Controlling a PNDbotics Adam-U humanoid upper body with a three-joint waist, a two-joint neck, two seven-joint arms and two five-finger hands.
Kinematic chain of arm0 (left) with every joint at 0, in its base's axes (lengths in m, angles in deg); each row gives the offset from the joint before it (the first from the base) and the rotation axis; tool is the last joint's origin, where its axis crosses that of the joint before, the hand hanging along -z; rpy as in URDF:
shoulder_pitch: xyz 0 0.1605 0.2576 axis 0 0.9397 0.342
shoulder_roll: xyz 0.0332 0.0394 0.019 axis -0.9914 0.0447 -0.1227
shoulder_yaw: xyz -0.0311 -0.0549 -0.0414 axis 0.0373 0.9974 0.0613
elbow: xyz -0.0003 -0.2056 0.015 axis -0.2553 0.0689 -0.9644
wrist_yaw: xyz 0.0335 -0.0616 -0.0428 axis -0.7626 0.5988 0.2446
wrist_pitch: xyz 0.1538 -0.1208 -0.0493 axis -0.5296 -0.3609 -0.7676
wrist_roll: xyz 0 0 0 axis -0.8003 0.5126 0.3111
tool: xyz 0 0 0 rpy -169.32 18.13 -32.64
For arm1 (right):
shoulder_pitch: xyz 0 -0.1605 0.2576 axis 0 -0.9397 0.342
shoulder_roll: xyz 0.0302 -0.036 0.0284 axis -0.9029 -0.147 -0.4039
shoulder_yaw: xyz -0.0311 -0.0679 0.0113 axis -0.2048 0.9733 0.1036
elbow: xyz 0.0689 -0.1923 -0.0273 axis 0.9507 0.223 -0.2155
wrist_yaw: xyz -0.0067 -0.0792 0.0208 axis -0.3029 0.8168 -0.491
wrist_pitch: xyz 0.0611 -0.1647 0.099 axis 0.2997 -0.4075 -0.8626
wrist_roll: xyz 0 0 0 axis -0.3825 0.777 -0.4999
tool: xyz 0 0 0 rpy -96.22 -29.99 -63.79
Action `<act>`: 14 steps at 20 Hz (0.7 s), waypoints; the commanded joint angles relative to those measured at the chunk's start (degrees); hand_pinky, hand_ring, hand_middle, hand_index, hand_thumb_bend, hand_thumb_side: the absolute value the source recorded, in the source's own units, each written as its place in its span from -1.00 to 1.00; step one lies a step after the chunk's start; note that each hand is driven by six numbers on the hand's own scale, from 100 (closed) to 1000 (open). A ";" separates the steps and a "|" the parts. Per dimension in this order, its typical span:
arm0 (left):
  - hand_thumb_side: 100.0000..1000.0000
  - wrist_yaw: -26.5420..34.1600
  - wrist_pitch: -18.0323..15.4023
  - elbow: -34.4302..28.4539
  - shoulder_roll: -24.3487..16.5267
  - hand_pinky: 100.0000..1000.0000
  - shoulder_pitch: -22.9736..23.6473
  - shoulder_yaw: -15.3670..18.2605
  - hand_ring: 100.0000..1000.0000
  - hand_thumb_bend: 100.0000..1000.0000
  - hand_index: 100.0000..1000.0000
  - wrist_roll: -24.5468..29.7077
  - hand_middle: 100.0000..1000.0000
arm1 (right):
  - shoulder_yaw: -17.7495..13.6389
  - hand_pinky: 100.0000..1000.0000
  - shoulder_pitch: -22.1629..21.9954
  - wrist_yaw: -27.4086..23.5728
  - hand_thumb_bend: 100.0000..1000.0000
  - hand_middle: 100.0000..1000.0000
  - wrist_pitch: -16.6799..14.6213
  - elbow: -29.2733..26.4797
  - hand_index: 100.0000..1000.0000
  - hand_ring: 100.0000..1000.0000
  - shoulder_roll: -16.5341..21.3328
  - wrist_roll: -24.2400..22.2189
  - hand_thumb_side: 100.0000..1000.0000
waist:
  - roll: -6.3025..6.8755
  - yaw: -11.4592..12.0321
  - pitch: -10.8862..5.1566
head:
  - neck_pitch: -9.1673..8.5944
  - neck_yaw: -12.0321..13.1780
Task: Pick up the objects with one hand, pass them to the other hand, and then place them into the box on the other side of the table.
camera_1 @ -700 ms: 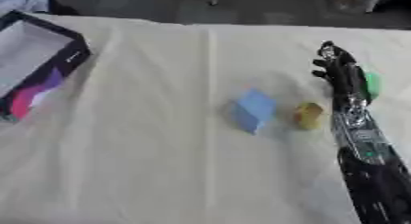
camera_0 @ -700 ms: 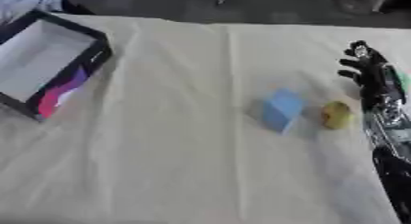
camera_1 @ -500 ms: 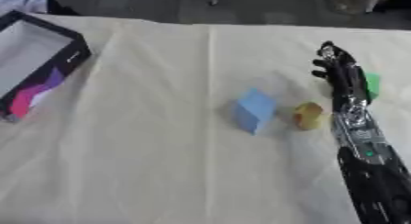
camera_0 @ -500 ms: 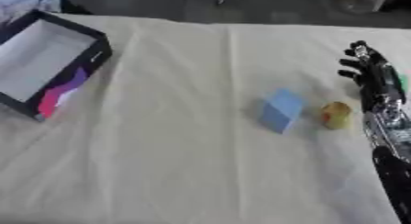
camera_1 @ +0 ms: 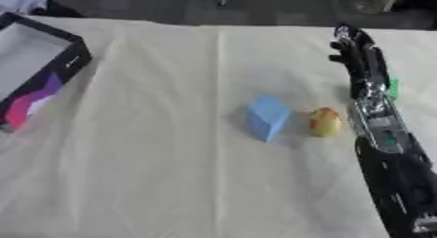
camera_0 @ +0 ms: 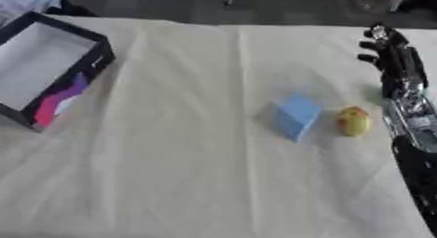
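Observation:
A light blue block (camera_0: pixel 296 116) stands near the middle of the cream-covered table. Just to its right lies a small yellow fruit-like object (camera_0: pixel 352 121). A bit of green (camera_1: pixel 392 87) shows behind my right forearm; I cannot make out what it is. My right hand (camera_1: pixel 357 56) reaches up the right side of the table, beyond the yellow object, fingers extended and holding nothing. A black box with a white inside and a pink and purple side (camera_0: pixel 49 71) sits at the far left. My left hand shows in neither view.
The cream cloth (camera_0: pixel 170 173) covers the whole table. My right forearm (camera_1: pixel 388 154) lies along the right edge, close to the yellow object. Dark floor lies past the table's far edge.
My right hand has crept slightly toward the far edge. The block, the yellow object and the box stay where they were.

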 commanded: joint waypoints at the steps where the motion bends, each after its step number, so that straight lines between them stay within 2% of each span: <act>1: 0.41 -0.42 -0.01 -1.33 -1.63 0.92 -0.23 0.47 0.50 -0.97 0.36 0.09 0.47 | 1.74 0.42 5.90 3.52 -1.00 0.55 4.34 4.28 0.64 0.56 5.14 -1.69 0.37 | -0.45 0.01 -1.29 | -0.11 -1.09; 5: 0.41 -0.46 0.03 -1.24 -1.98 0.92 -0.09 0.33 0.50 -0.98 0.35 0.21 0.47 | 4.13 0.44 14.58 7.92 -1.00 0.58 8.98 12.68 0.65 0.58 8.36 -6.10 0.41 | -0.36 -0.14 -1.34 | -0.11 -2.37; 8: 0.40 -0.49 0.03 -1.22 -2.24 0.92 -0.11 0.22 0.50 -0.98 0.35 0.31 0.47 | 6.05 0.49 20.71 12.68 -1.00 0.64 11.00 19.39 0.69 0.65 9.90 -10.42 0.32 | -0.24 -0.22 -1.38 | -0.11 -2.44; 11: 0.40 -0.51 0.05 -1.20 -2.38 0.92 -0.11 0.14 0.50 -0.98 0.35 0.42 0.47 | 6.91 0.54 26.20 19.29 -1.00 0.69 11.58 27.35 0.72 0.70 10.90 -17.74 0.25 | -0.16 -0.27 -1.44 | -0.11 -2.23; 12: 0.40 -0.51 0.08 -1.16 -2.44 0.92 -0.05 0.13 0.50 -0.98 0.35 0.42 0.47 | 7.03 0.59 27.70 21.81 -1.00 0.74 11.37 30.03 0.75 0.74 11.27 -20.37 0.04 | -0.18 -0.27 -1.46 | -0.11 -2.13; 14: 0.40 -0.50 0.12 -1.08 -2.50 0.92 0.04 0.12 0.50 -0.98 0.35 0.41 0.47 | 6.91 0.62 30.81 27.91 -1.00 0.77 10.35 36.08 0.77 0.77 11.92 -26.68 -0.04 | -0.24 -0.28 -1.46 | -0.11 -1.89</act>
